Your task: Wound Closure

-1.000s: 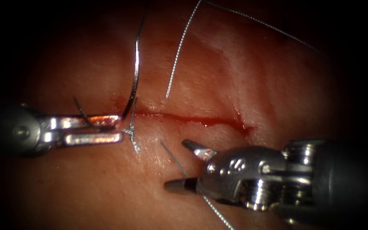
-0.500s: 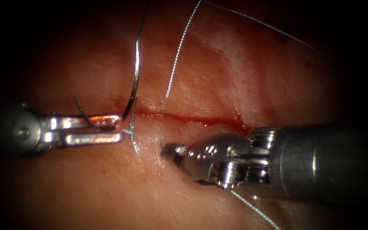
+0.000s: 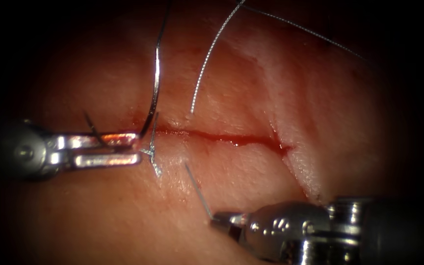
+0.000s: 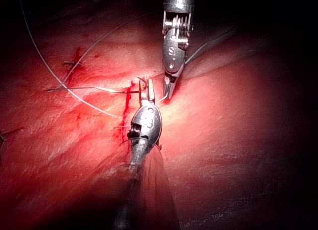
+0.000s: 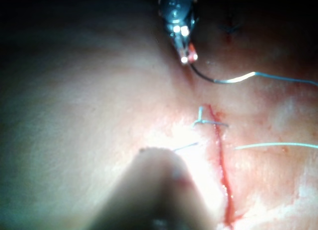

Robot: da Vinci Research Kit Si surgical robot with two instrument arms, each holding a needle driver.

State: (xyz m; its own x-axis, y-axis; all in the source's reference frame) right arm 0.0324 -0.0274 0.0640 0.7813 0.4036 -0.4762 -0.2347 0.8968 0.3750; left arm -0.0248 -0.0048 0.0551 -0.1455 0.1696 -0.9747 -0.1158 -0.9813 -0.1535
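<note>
The cut [image 3: 222, 138] runs across the tissue [image 3: 251, 88] as a red line. My left tool [image 3: 138, 149] lies at the cut's left end, jaws shut on the curved needle [image 3: 156, 73] near its lower end. The needle arcs up and away, out of the tissue. A tied stitch [image 3: 151, 152] with short ends sits just past those jaws. My right tool [image 3: 218, 219], below the cut, is shut on a short thread tail [image 3: 197, 191] that comes out of the tissue. In the left wrist view the left tool [image 4: 148, 95] and right tool [image 4: 169, 93] nearly meet.
A longer thread [image 3: 211, 51] rises from the tissue above the cut and trails off to the upper right. Red fluid [image 3: 239, 142] lines the cut's right half. In the right wrist view the stitch [image 5: 201, 121] sits beside the cut [image 5: 221, 165].
The right tool's jaws went from open to shut. It moved up toward the cut, then drew back down and right with the thread tail in them. The left tool and needle stayed put.
</note>
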